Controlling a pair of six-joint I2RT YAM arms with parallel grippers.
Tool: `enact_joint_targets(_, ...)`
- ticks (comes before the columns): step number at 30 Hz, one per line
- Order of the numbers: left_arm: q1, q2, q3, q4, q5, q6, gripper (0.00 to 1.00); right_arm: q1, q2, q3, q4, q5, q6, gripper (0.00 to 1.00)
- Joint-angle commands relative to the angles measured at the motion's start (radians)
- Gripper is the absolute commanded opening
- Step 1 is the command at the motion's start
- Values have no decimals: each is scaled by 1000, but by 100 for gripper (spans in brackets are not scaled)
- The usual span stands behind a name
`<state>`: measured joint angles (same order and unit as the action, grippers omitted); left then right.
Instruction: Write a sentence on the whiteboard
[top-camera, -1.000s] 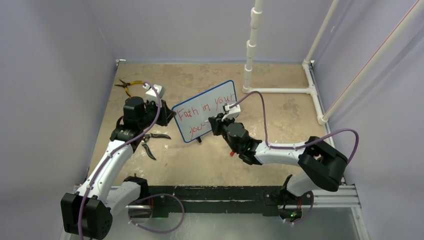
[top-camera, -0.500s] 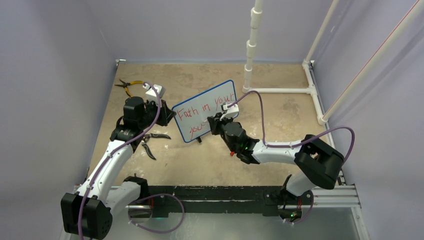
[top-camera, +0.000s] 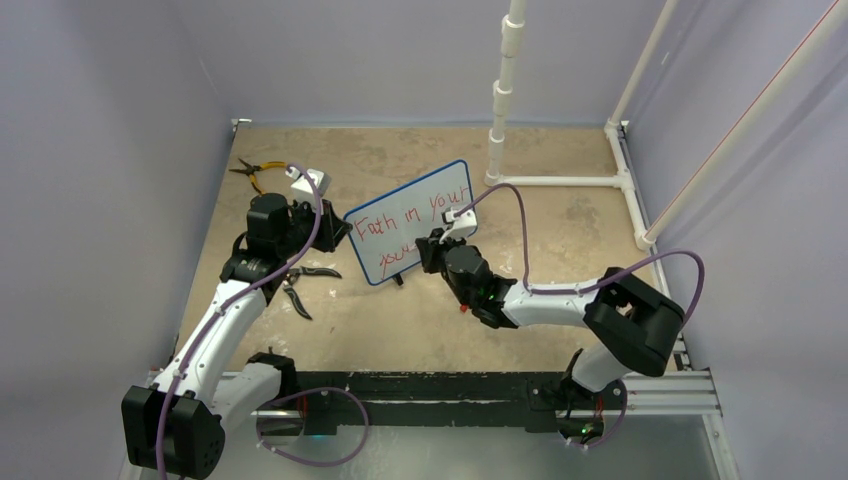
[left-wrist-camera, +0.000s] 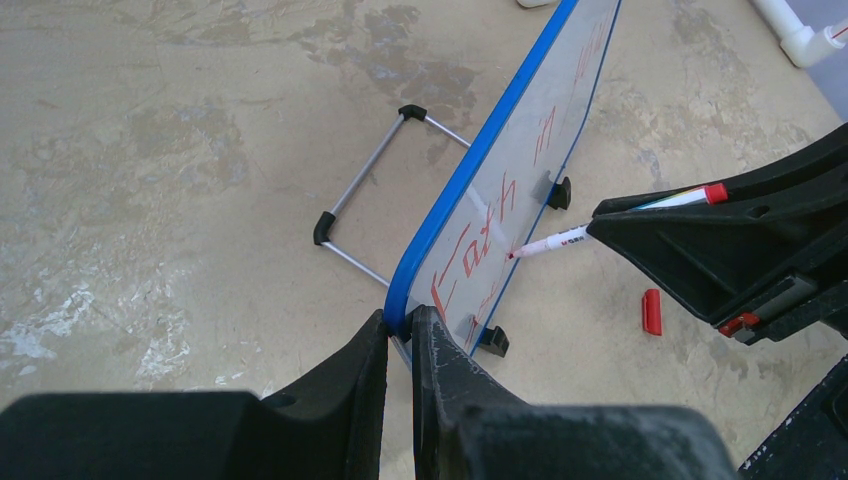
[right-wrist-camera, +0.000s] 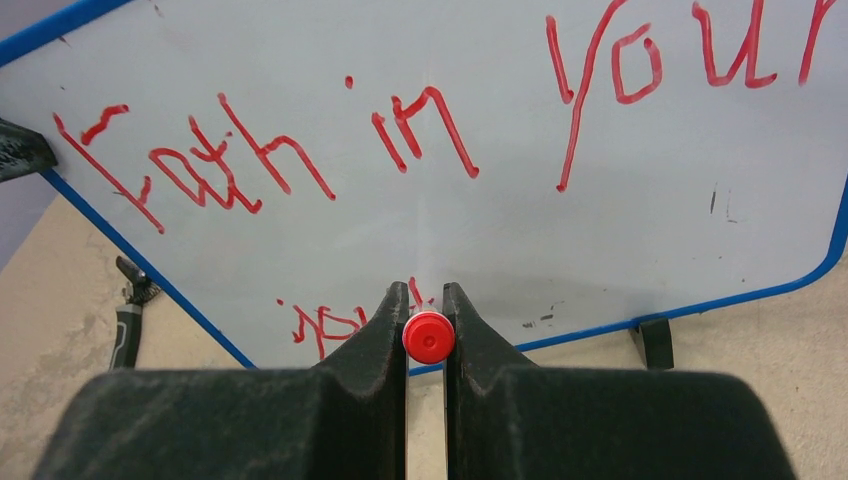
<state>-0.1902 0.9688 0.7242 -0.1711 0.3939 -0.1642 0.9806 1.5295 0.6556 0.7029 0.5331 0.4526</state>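
Observation:
The whiteboard (top-camera: 415, 215) stands tilted on its feet mid-table, blue-framed. My left gripper (left-wrist-camera: 400, 325) is shut on its left edge (top-camera: 347, 222), one finger on each side of the frame. The sentence (right-wrist-camera: 400, 130) reads "Fath in your" in red, with a short second line (right-wrist-camera: 325, 320) under it. My right gripper (right-wrist-camera: 427, 300) is shut on a red-ended marker (right-wrist-camera: 428, 337). In the left wrist view the marker (left-wrist-camera: 550, 243) points its tip at the board's lower part. My right gripper (top-camera: 430, 250) faces the board's front.
A red marker cap (left-wrist-camera: 651, 311) lies on the table below the board. Yellow-handled pliers (top-camera: 255, 172) lie at the back left and black pliers (top-camera: 300, 285) beside the left arm. A wire stand (left-wrist-camera: 370, 200) props the board from behind. White pipes (top-camera: 560, 182) run at the back right.
My right arm has shifted slightly left, with the marker kept at the board's lower line. The left arm and the board have not moved.

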Motion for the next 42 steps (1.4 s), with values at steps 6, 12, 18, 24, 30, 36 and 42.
enact_joint_targets(6,-2,2,-11,-6,23,3,0,-5,41,2,-5,42,21,0)
enact_joint_targets(12,-2,2,-11,-4,23,3,0,-5,25,8,13,24,17,0)
enact_joint_targets(18,-2,2,-10,-4,23,3,0,-5,-2,16,32,18,12,0)
enact_joint_targets(24,-2,1,-9,-4,25,2,0,-5,-20,15,42,28,6,0)
enact_joint_targets(30,-2,2,-9,-4,26,3,0,-5,-31,6,53,39,15,0)
enact_joint_targets(36,-2,2,-9,-3,27,3,0,-6,-37,3,42,70,15,0)
enact_joint_targets(42,-2,2,-9,-2,28,3,0,-8,-46,-2,18,108,23,0)
